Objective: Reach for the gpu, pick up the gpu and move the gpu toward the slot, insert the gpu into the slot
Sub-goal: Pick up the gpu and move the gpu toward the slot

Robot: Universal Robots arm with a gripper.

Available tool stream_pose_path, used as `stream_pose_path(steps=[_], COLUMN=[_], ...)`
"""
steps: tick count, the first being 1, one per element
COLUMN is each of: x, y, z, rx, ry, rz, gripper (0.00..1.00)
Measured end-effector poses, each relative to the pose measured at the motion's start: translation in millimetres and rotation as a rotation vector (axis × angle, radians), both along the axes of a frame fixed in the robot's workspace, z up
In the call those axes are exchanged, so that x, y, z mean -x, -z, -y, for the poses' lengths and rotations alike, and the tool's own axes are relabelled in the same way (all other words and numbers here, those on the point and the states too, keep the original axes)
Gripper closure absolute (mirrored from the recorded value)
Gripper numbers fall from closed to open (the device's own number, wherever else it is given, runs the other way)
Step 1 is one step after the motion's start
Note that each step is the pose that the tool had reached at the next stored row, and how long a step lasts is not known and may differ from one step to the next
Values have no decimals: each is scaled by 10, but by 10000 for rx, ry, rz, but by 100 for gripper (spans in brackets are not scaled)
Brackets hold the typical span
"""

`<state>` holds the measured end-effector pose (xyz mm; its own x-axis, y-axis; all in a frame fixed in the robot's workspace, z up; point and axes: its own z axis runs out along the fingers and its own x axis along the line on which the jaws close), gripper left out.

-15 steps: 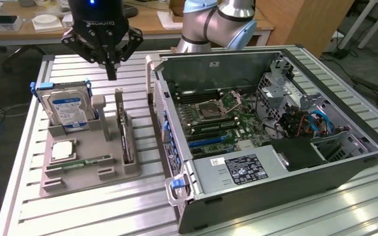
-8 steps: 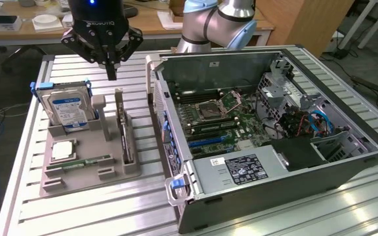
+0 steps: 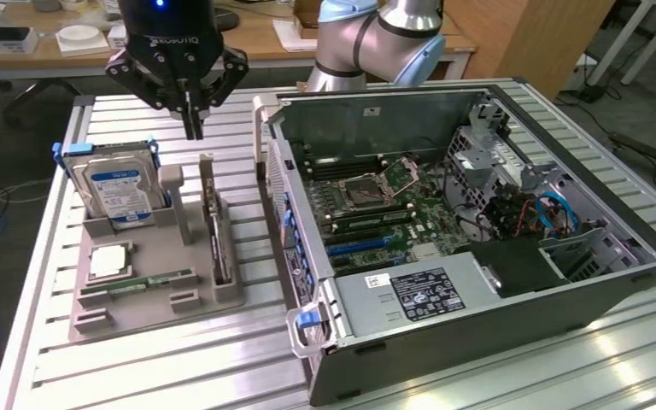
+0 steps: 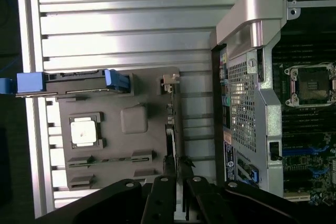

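The gpu (image 3: 218,232) stands on edge in a grey holder tray (image 3: 157,303), a thin dark card with its silver bracket end toward the back. My gripper (image 3: 195,128) hangs shut and empty above the card's back end, clear of it. In the wrist view the gripper (image 4: 177,179) sits in line with the slim edge of the gpu (image 4: 170,135). The slot (image 3: 362,224) is a long narrow strip on the green motherboard (image 3: 425,226) inside the open computer case (image 3: 294,205), to the exterior view's right of the tray.
On the tray also stand a silver drive with a blue-white label (image 3: 123,192), a square processor (image 3: 109,260) and a green memory stick (image 3: 151,280). The case's raised side wall (image 4: 252,77) stands between tray and motherboard. The processor socket (image 4: 310,85) lies open.
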<state>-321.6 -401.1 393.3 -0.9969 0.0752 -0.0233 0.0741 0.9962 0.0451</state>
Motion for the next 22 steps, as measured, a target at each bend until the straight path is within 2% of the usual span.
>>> stream_pose_path(steps=[1,2,3,5,8,9,10,12,13,19,22], x=[0,0,0,0,7,9,13,33,41,43,43], y=[0,0,0,0,0,0,1,14,29,123,177], z=[0,0,0,0,0,0,0,-14,-14,-14,-14], rx=[0,0,0,0,1,5,18,120,130,132,132], ry=[0,0,1,0,-29,-171,-265,-306,-345,-1354,-1592], rz=[0,0,0,0,1,0,0,-2,-1,6,6], gripper=[83,83,71,71,53,53,47,47,47,47,47])
